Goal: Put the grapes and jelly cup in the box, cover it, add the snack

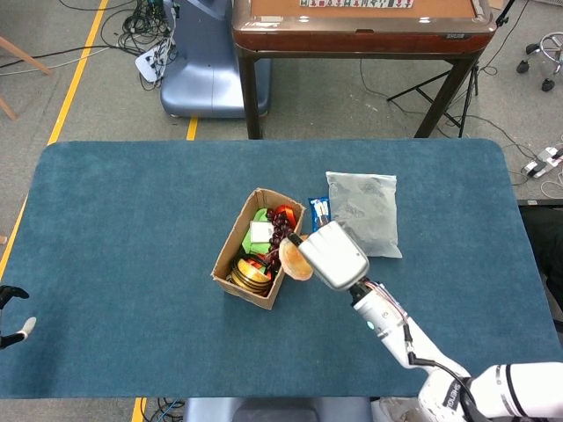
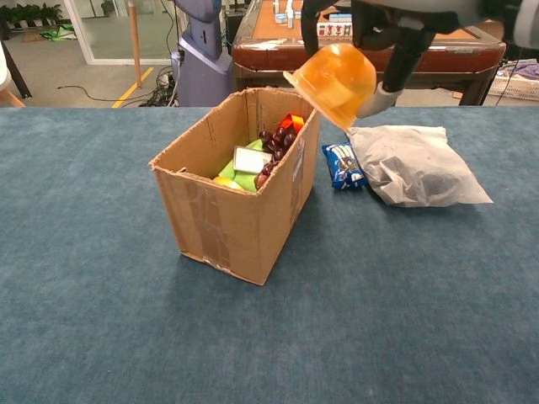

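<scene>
My right hand (image 1: 329, 254) holds the orange jelly cup (image 2: 334, 81) tilted, high above the right rim of the open cardboard box (image 2: 226, 219). In the head view the jelly cup (image 1: 293, 257) overlaps the box's right wall (image 1: 290, 251). Dark grapes (image 2: 276, 148) lie inside the box with a green packet and an orange item. A small blue snack pack (image 2: 343, 165) lies on the table right of the box, beside a grey plastic bag (image 2: 417, 165). My left hand (image 1: 10, 316) shows only at the far left edge, away from everything; its fingers are unclear.
The blue cloth table (image 1: 123, 229) spreads wide to the left and in front of the box. A wooden mahjong table (image 1: 361, 26) and a blue machine base (image 1: 198, 61) stand beyond the far edge.
</scene>
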`<action>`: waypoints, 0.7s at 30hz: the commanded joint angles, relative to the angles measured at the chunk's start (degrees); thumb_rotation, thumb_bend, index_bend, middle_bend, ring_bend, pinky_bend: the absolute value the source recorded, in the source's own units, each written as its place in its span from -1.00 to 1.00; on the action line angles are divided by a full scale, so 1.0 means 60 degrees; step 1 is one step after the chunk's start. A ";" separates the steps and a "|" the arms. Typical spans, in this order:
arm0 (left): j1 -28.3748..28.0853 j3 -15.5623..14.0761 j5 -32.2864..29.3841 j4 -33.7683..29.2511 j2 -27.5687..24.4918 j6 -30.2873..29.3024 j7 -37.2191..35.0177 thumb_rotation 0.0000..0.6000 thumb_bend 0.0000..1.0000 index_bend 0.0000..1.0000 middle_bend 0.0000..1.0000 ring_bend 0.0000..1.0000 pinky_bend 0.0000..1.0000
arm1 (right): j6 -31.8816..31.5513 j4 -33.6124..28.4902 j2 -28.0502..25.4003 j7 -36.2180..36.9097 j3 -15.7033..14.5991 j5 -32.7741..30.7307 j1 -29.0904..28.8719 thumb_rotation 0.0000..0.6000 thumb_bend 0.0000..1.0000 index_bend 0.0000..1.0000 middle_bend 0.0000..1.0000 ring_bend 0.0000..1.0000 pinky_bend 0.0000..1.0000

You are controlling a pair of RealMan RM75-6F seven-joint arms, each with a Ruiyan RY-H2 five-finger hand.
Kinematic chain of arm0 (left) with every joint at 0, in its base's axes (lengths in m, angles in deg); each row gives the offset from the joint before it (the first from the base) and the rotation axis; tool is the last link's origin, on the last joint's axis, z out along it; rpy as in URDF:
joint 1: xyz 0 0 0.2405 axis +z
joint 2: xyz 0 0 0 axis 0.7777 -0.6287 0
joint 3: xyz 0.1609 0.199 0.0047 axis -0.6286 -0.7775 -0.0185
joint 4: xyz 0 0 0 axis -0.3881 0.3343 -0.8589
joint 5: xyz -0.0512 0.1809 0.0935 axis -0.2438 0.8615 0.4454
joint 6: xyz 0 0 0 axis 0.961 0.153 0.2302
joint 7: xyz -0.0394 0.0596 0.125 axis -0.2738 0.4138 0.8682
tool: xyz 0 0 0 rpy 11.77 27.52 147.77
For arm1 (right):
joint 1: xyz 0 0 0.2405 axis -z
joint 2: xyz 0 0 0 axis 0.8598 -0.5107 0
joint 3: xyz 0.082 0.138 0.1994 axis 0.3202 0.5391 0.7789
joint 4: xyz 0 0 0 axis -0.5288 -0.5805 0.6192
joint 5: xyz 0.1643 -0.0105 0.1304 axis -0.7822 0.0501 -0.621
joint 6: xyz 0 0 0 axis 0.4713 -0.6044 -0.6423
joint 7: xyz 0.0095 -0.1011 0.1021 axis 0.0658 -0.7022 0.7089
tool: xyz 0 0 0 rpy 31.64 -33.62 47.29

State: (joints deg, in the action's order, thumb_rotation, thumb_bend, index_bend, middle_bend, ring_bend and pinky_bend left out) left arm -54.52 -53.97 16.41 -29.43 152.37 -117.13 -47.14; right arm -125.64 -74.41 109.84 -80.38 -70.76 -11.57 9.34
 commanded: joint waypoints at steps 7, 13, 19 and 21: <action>0.0018 -0.0008 0.0070 -0.0067 -0.0061 -0.0032 -0.0138 1.00 -0.55 -0.16 -0.24 -0.39 -0.08 | 0.0636 0.2029 0.1540 0.0254 0.0626 -0.0866 -0.0995 1.00 -0.90 0.30 1.00 1.00 1.00; 0.0050 -0.0015 0.0142 -0.0110 -0.0124 -0.0098 -0.0276 1.00 -0.55 -0.16 -0.24 -0.39 -0.08 | 0.0914 0.3217 0.2415 0.0583 0.0694 -0.1053 -0.1369 1.00 -0.97 -0.05 1.00 1.00 1.00; 0.0068 -0.0028 0.0178 -0.0128 -0.0164 -0.0120 -0.0331 1.00 -0.55 -0.16 -0.24 -0.39 -0.08 | 0.0807 0.3473 0.2605 0.0714 0.0625 -0.0940 -0.1417 1.00 -1.00 -0.73 1.00 1.00 1.00; 0.0069 -0.0035 0.0188 -0.0133 -0.0162 -0.0125 -0.0311 1.00 -0.55 -0.16 -0.24 -0.39 -0.08 | 0.0697 0.3365 0.2509 0.0716 0.0607 -0.0835 -0.1375 1.00 -1.00 -0.80 1.00 1.00 1.00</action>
State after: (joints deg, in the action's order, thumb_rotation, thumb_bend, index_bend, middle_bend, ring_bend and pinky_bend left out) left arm -54.11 -54.18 17.53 -30.23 151.40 -117.87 -49.00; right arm -121.15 -53.92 125.18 -76.12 -67.03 -16.88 0.95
